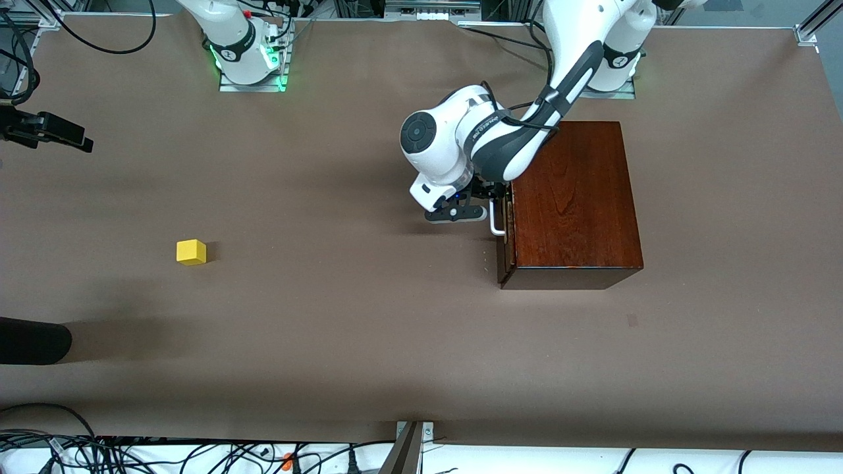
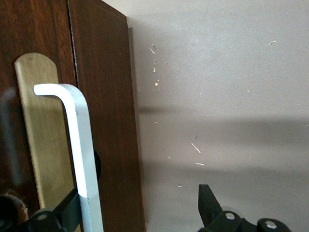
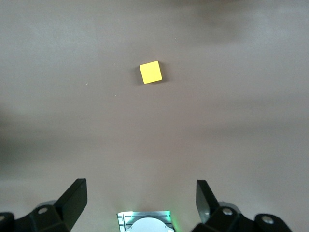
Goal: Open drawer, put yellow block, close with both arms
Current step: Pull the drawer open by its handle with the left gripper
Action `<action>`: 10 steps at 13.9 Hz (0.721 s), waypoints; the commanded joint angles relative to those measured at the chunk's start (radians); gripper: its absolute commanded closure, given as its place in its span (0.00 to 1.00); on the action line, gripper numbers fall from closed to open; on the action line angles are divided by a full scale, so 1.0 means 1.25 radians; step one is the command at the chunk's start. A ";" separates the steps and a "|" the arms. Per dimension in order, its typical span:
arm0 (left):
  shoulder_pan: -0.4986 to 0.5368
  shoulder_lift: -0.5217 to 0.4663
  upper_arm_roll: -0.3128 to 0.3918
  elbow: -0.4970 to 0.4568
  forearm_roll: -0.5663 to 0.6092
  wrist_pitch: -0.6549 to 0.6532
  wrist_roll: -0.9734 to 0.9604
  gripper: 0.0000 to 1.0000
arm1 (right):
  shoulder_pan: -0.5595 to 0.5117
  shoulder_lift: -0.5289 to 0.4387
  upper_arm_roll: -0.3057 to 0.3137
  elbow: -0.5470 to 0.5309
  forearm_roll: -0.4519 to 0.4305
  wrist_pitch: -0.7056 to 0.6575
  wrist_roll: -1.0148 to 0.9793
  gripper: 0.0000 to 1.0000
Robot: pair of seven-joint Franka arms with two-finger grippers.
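The reddish-brown box (image 1: 573,197) stands toward the left arm's end of the table. Its drawer (image 1: 507,247) looks pushed in, and the dark front carries a white bar handle (image 1: 498,222). My left gripper (image 1: 492,197) is open at that front. In the left wrist view the handle (image 2: 79,145) lies between the fingers, close beside one finger (image 2: 65,215); the other finger (image 2: 207,203) stands well clear of it. The yellow block (image 1: 191,252) lies alone on the table toward the right arm's end. My right gripper (image 3: 140,183) hangs open and empty high over the table, with the yellow block (image 3: 150,72) far below it.
The table is covered in brown paper (image 1: 342,316). The right arm's green-lit base (image 1: 247,56) stands at the table's edge. A black device (image 1: 46,128) and a dark blurred shape (image 1: 33,339) stick in at the right arm's end. Cables (image 1: 132,454) lie along the near edge.
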 commanded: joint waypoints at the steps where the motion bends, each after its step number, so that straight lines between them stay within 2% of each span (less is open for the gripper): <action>1: -0.027 0.036 -0.003 0.058 0.010 0.013 -0.034 0.00 | -0.003 -0.008 0.001 -0.009 -0.003 -0.004 0.002 0.00; 10: -0.075 0.116 -0.001 0.184 -0.013 0.015 -0.054 0.00 | -0.003 -0.008 0.000 -0.009 -0.003 -0.006 0.002 0.00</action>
